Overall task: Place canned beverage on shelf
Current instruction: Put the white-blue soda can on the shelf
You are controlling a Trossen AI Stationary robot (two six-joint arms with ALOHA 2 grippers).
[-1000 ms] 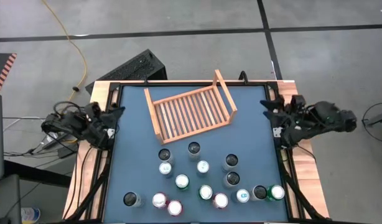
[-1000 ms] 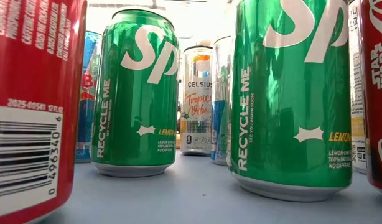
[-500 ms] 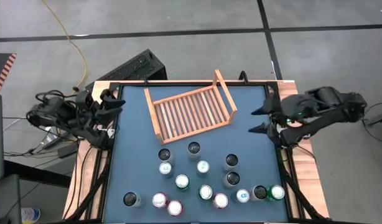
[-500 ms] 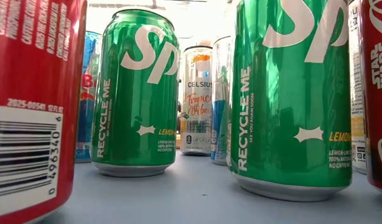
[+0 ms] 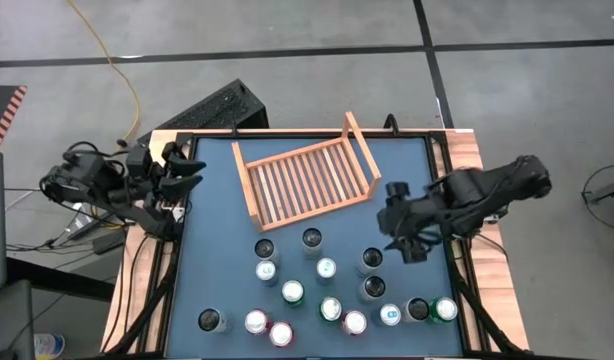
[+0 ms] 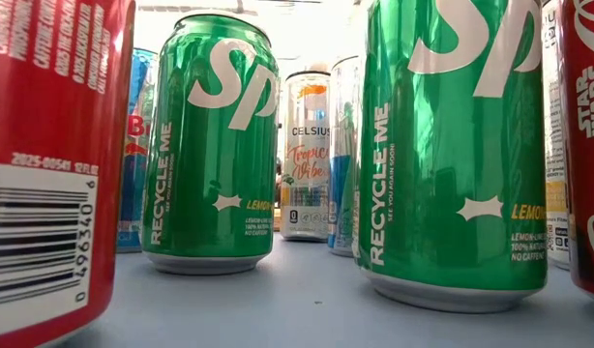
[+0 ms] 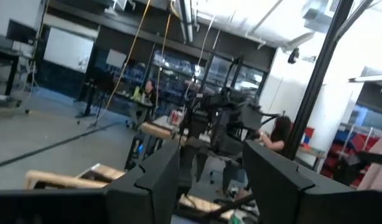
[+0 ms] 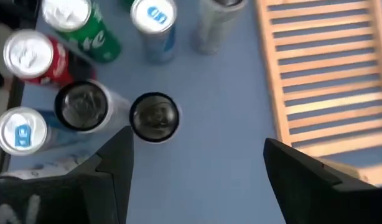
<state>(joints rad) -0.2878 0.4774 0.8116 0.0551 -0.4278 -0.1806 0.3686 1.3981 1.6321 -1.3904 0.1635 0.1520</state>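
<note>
Reaching in for a can: my right gripper (image 5: 399,222) hangs open above the blue bench (image 5: 212,270), holding nothing, just off the near right corner of the empty wooden shelf (image 5: 305,178). Nearest it stands a dark-topped can (image 5: 371,259), one of a loose cluster on the near side of the shelf — none yet on the slats. Next, I judge, comes lowering squarely over that can and closing. My left gripper (image 5: 190,168) waits parted and empty left of the shelf.
</note>
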